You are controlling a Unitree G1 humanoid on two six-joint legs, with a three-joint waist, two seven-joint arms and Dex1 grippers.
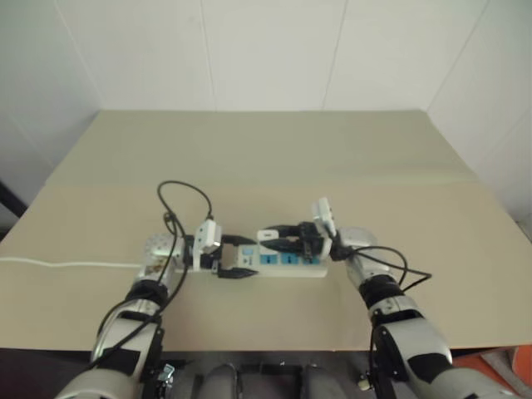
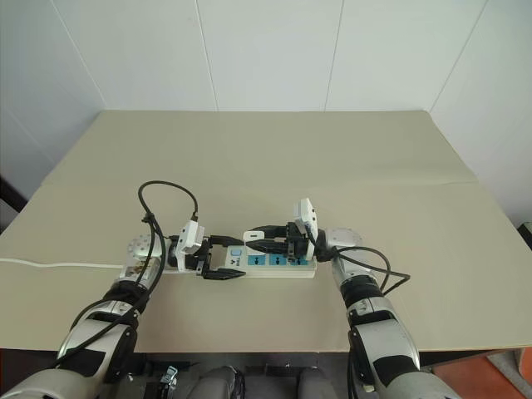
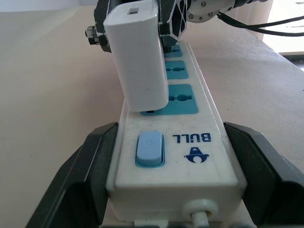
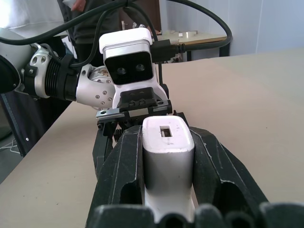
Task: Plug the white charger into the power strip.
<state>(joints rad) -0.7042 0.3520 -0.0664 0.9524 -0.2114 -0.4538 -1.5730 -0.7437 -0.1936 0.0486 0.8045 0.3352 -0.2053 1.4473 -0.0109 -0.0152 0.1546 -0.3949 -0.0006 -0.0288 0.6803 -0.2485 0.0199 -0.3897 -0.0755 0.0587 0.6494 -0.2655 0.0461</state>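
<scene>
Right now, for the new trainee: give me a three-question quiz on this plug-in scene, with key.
1. True or false: the small white cube-shaped charger is clamped in the right gripper.
2. Which part of the long white power strip sits between the left gripper fingers: A) switch end, B) far end?
3. Which blue socket face is the charger at, counted from the blue switch?

Key: 1 true; 2 A; 3 first.

A beige tabletop [image 1: 274, 150] stands against a white panelled wall [image 1: 266, 50]. An orange object [image 1: 507, 366] sits below the table's near right corner, its kind unclear
</scene>
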